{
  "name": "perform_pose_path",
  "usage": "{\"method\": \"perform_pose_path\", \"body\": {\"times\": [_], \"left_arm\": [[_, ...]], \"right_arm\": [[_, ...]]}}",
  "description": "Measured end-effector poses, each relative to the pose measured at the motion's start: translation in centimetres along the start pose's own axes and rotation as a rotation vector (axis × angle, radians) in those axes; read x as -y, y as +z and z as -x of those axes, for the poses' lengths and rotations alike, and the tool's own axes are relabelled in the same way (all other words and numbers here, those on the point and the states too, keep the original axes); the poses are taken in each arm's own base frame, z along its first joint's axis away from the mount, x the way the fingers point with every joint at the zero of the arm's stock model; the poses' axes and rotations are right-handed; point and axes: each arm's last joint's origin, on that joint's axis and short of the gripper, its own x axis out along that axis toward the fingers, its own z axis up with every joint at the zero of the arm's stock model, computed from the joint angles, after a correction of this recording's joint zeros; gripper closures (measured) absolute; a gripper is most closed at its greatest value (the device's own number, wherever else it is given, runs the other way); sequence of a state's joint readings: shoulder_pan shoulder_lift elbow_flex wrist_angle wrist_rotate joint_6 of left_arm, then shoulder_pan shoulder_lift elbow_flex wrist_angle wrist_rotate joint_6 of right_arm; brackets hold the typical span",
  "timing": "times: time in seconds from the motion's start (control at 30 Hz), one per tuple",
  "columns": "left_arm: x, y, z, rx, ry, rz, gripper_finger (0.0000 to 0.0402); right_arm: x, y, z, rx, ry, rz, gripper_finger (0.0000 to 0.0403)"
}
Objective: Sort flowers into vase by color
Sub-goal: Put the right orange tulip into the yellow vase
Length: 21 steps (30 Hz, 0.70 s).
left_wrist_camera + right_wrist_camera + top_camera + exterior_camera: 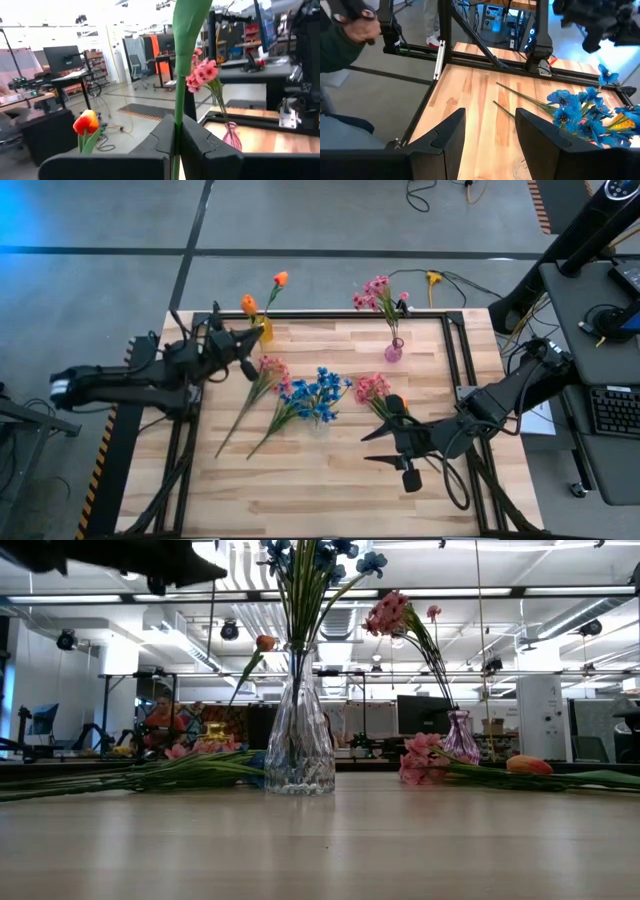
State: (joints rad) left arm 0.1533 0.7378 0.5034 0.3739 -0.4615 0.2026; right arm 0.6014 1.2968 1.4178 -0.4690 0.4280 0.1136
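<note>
Left gripper (176, 145): my fingers are clamped flat on a thin green stalk (180, 95), up near the tabletop's far left corner by the yellow vase (263, 329); I judge the orange tulip (248, 305) is the one I hold.
Right gripper (378, 446): jaws parted, nothing between them, hovering toward the near right of the tabletop (330, 480).
Handling: I judge these stems very light and springy; a long stalk will whip and swing, and blossoms would crush. I'd pinch the stalk low, well clear of the heads.
Loose flowers: a pink spray (270, 368) and blue clusters (318, 395) lie mid-tabletop, stalks trailing to the near left; another pink spray (372, 387) lies just by the right gripper, with a second orange bud (528, 765) apparently alongside it.
Clear glass vase (298, 735): holds blue blossoms in the low view.
Pink vase (394, 352): near the far edge, pink sprays (376, 295) upright in it.
Orange bud (280, 278): stands in the yellow vase.
</note>
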Motion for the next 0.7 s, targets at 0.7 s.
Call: {"method": "perform_pose_path", "body": {"times": [0.7], "left_arm": [[-8.0, -4.9, -4.5, -0.097, 0.075, 0.052, 0.0401]], "right_arm": [[0.5, 0.0, -0.2, -0.002, -0.059, 0.007, 0.0236]]}}
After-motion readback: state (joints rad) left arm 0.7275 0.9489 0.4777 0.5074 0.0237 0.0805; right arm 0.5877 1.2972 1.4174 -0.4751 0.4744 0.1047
